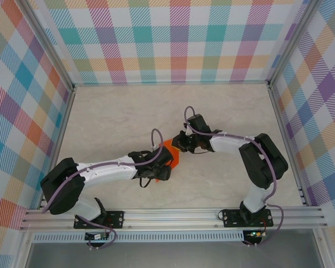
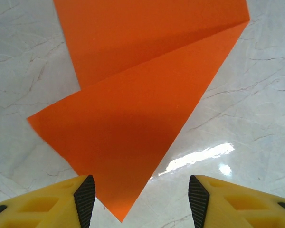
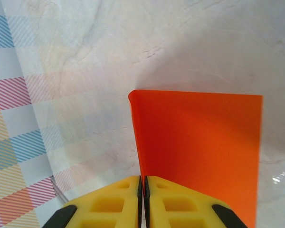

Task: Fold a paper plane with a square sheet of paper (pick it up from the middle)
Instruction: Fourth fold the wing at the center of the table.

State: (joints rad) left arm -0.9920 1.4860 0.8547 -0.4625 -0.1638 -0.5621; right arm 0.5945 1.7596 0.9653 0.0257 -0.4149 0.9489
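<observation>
Currently right gripper clamps folded orange paper sheet; left gripper open astride its tip; tugging risks unfolding.

The left arm and right arm have white shells, black joints, lilac cables. The left end effector and right end effector have yellow fingers, black ribbed pads.

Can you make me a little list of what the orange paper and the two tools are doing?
thing: orange paper, partly folded
where: on the marble-look table
left side: left tool open, paper's point between its fingers, not gripped
right side: right tool shut on the paper's edge
plane done: no
</observation>
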